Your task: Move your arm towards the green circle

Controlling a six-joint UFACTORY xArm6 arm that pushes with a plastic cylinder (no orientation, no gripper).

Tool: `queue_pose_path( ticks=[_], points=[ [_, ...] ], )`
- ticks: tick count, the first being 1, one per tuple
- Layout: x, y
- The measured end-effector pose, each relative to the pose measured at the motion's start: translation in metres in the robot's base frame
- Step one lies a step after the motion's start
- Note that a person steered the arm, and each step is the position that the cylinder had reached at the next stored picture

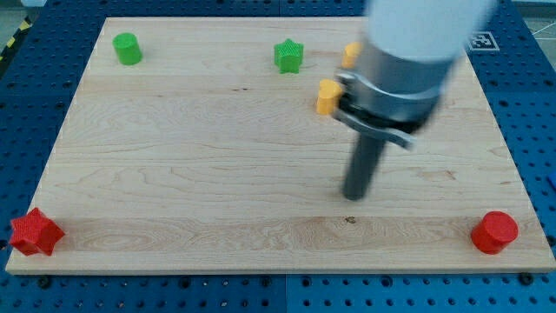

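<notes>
- Right now my tip (354,196) rests on the wooden board (191,174), right of centre and a little below the middle of the view.
- My rod is a bare dark cylinder with nothing held or clamped on it, and no block touches its lower end.
- The green circle (128,49) stands near the board's top left corner, well apart from my tip, far toward the view's left and top.
- A green star (288,56) sits near the top edge, about mid-board, up and to the left of my tip.
- One orange block (327,96) lies just beside the arm's grey body on its left side, above my tip; its exact shape is hard to make out.
- A second orange block (350,54) peeks out higher up, partly hidden behind the arm, so I cannot tell its shape.
- A red star (35,233) sits at the bottom left corner, overhanging the board's edge.
- A red round block (495,232) stands near the bottom right corner, right of my tip and lower.
- Around the board lies a blue perforated table (35,96).
</notes>
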State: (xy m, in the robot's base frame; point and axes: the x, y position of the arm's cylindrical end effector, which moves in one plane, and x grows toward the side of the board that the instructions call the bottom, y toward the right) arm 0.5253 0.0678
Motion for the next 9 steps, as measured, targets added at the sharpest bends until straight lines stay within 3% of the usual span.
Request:
queue_pose_path(
  ticks=[1,3,4,6,7,9],
  points=[
    [0.0,0.0],
    [-0.05,-0.109],
    [-0.049,-0.11],
    [-0.082,-0.201],
    [-0.082,-0.201],
    [-0.177,-0.202]
  ],
)
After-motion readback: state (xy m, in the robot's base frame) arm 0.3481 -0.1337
